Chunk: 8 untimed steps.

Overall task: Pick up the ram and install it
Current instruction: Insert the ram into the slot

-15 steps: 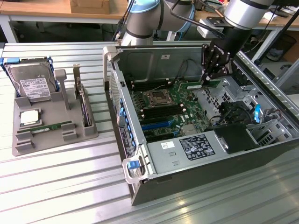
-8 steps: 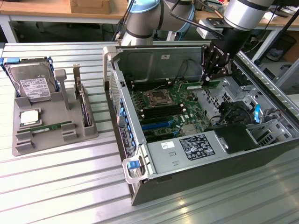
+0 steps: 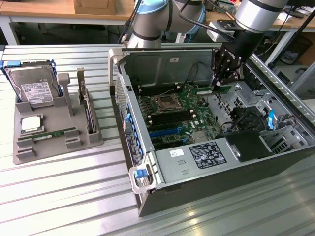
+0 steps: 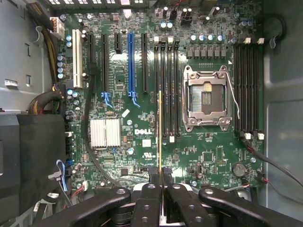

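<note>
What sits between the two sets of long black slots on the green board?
The processor socket, a square metal frame, seen in the wrist view. The pincer holds the ram over one set of slots.

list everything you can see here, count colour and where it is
table: 1, silver ribbed, under everything
tray: 1, grey, exterior view's left
hard drive: 1, silver, on the tray's far end
spare ram: 1, green, flat on the tray
processor chip: 1, silver, on the tray between hard drive and spare ram
expansion card: 1, dark with metal bracket, upright on the tray
computer case: 1, dark, open, exterior view's right
motherboard: 1, green, inside the case
held ram: 1, green, over the motherboard
arm: 1, silver, over the case
claw: 1, black, shut on the held ram
</note>
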### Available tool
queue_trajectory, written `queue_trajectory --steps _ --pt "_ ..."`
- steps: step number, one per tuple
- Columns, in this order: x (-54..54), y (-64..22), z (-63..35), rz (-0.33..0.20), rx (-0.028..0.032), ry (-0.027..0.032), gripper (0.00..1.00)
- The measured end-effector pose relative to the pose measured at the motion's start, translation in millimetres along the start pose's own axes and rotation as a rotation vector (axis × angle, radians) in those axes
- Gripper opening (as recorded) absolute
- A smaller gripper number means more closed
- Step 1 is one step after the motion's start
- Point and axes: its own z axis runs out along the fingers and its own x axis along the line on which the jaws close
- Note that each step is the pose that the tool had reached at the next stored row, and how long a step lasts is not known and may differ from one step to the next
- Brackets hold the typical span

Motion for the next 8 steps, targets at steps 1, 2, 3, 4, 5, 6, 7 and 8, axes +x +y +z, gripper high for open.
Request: queue_trajectory --steps 1,2,3,4,5,6,7,8 --pt "0.0 0.0 0.4 0.0 0.0 0.0 0.12" --pt "0.0 0.0 0.7 0.0 0.0 0.0 0.12" --pt "0.0 -0.1 0.9 0.0 0.0 0.0 0.12" --pt "0.0 -0.1 1.2 0.0 0.0 0.0 0.12" --pt "0.0 -0.1 1.4 0.0 0.0 0.0 0.12" --pt "0.0 -0.1 1.7 0.0 0.0 0.0 0.12" --pt "0.0 -0.1 2.0 0.0 0.0 0.0 0.12" --pt "0.0 -0.1 2.4 0.0 0.0 0.0 0.12"
